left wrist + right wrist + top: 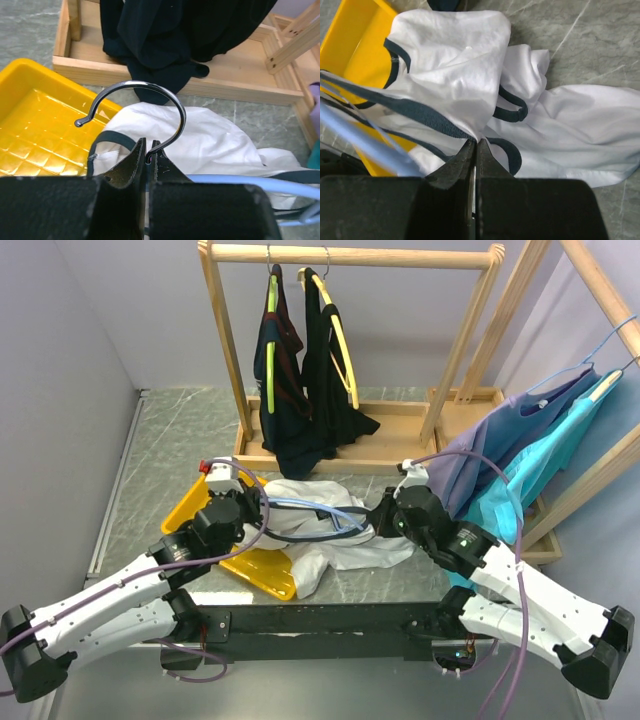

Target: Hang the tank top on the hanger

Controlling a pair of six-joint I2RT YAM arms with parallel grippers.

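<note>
Hanger spans the middle of the counter. Its long axis runs left to right between the left tool and right tool, hook end at the left one. Tank top is bunched under it by the near edge, partly spilling over the yellow tray. The wooden rack base sits just beyond, with bare counter toward the far-left corner.

Left wrist: the left tool is clamped on the stem of the metal hook, which arches up with its open end pointing left.

Right wrist: the right tool's jaws are together, pinching the tank top's navy trim.
</note>
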